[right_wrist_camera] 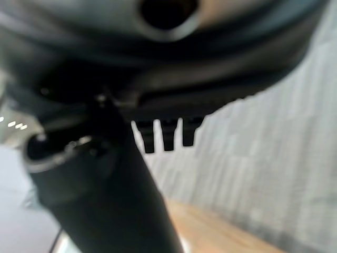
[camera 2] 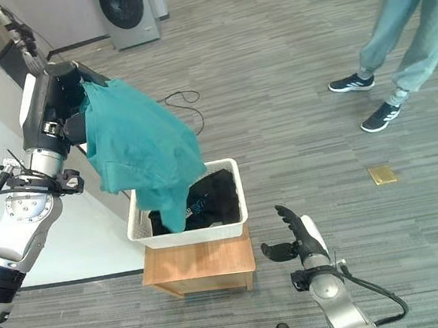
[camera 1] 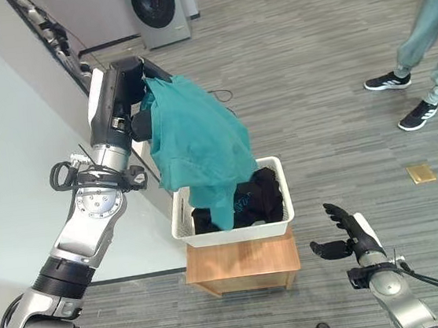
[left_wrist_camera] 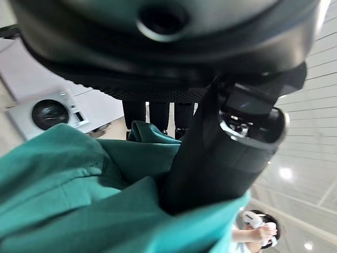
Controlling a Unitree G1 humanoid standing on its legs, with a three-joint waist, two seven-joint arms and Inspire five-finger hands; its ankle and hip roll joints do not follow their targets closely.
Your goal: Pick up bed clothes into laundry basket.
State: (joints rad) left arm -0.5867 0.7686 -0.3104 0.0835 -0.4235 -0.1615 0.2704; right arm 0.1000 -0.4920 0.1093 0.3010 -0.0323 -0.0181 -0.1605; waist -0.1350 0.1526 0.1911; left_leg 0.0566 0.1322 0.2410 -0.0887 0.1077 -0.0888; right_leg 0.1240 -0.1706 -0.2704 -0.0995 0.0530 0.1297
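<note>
A teal garment (camera 1: 200, 138) hangs from my raised left hand (camera 1: 142, 123), which is shut on its upper edge. In the left wrist view the thumb (left_wrist_camera: 210, 153) presses into the teal cloth (left_wrist_camera: 63, 179). The garment's lower end drapes into a white laundry basket (camera 1: 235, 233) that holds dark clothes (camera 1: 258, 195). My right hand (camera 1: 347, 232) is low, to the right of the basket and apart from it, open with straight fingers (right_wrist_camera: 166, 138) and holding nothing.
The basket stands on a low wooden stool (camera 1: 242, 266). A white wall (camera 1: 6, 172) lies along the left. A washing machine (camera 1: 158, 8) stands at the back. A person's legs (camera 1: 418, 38) are at the far right, near a brass floor plate (camera 1: 420, 173).
</note>
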